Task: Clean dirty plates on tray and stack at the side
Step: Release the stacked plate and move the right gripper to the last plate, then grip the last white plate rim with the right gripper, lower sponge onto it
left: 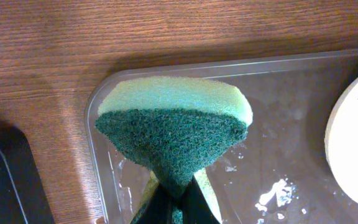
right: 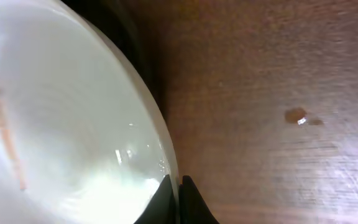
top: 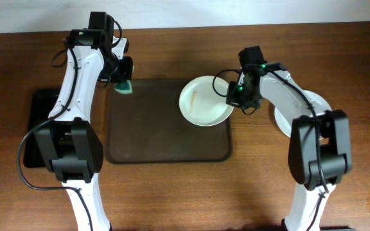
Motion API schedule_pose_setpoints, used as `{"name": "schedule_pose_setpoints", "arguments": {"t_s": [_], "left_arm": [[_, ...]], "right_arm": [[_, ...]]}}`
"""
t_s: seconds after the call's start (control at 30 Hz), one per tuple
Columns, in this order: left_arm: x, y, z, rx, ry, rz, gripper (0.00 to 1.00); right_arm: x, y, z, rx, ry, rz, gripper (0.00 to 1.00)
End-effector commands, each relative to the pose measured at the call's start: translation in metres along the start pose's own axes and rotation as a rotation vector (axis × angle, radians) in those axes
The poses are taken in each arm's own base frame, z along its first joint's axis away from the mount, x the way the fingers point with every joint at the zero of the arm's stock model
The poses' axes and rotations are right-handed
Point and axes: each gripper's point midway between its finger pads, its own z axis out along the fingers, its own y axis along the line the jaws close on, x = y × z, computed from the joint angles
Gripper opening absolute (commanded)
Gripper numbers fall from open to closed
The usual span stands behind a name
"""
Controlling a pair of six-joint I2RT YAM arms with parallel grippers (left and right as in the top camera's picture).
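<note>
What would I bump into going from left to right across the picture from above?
black mat → green sponge → dirty plate → white plate at the side

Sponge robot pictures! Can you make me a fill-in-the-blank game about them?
The left gripper holds a green ____.
The ____ gripper pinches the rim of the white plate.
That plate sits on a ____, not the bare table.
Missing words: sponge, right, tray.
</note>
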Motion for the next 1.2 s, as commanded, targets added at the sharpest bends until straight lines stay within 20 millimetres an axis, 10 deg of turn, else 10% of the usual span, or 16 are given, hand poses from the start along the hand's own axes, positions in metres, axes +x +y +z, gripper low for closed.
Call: {"name": "schedule_pose_setpoints", "arguments": {"t_s": [0.0,0.23,0.6,1.0,1.17], "left_arm": [[-0.006,0.000,-0.005,0.010,-0.027,0.022,0.01],[-0.008,-0.016,-0.007,0.096,-0.040,0.127,0.00],[0.039,-0.070,-0.023,0.447,0.099,0.238,0.01],[0.108,-0.035,0.062,0.324,0.313,0.040,0.00],[0.117,-0.008,0.102,-0.002,0.298,-0.030,0.01]], "right_arm": [[0.003,0.050,-0.050,-0.115,-0.081,-0.097,0.04],[0.062,0.118,-0.001,-0.134,0.040,-0.194,0.04],[0.074,0.147,0.062,-0.350,0.181,-0.150,0.04],[0.074,0.144,0.066,-0.374,0.206,-0.135,0.04],[0.073,0.143,0.067,-0.365,0.200,-0.135,0.04]]}}
